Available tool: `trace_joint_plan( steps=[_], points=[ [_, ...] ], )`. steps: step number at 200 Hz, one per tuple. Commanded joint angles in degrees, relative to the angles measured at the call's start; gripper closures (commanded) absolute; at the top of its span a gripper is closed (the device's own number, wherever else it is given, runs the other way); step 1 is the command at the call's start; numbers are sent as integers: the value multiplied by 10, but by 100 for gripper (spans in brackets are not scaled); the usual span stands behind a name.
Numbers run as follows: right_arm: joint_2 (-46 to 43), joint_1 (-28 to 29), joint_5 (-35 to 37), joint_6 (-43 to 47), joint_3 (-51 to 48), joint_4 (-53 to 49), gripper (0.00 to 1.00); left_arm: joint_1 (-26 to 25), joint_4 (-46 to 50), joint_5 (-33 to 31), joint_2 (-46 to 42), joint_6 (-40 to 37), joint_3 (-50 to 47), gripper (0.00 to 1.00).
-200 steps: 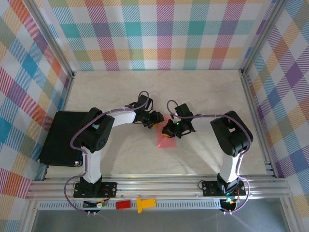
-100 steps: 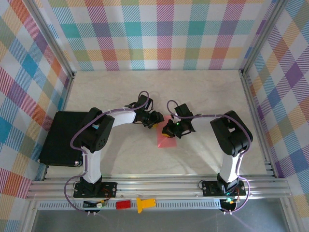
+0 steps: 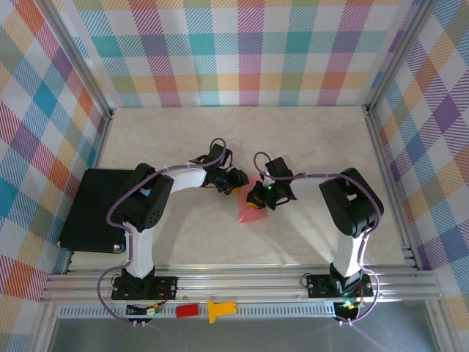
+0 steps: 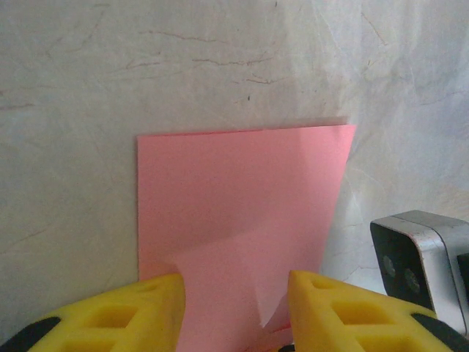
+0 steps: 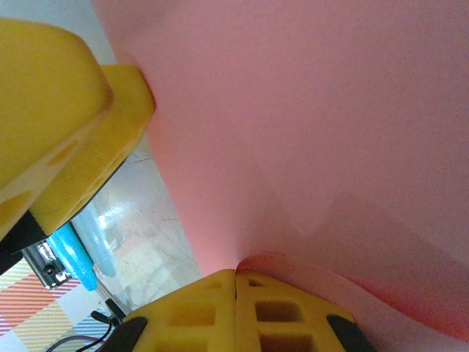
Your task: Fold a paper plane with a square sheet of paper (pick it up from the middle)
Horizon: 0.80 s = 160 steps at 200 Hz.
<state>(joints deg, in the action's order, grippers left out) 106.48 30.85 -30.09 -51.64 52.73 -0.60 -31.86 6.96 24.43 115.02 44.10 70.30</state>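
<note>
Mid-table (image 3: 220,139), the paper (image 3: 253,214) lies between the two arms, folded to a pink oblong whose long axis runs far to near, tilted a little. The left gripper (image 3: 236,185) sits at its far end, and from the left wrist its yellow fingers (image 4: 132,315) stand apart, a raised flap between them. The right gripper (image 5: 235,293) is clamped tight, tips at a curl of the sheet; whether a layer is pinched cannot be told.
</note>
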Motion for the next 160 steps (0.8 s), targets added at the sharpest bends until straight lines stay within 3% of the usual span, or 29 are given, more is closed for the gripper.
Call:
trace_joint_plan(
  steps=[1,160],
  points=[
    [12,4,-11,9,1,13,100,-7,32,-18,32,3,-20,57],
    [11,6,-21,34,10,-7,100,-7,31,-12,36,4,-15,57]
  ],
)
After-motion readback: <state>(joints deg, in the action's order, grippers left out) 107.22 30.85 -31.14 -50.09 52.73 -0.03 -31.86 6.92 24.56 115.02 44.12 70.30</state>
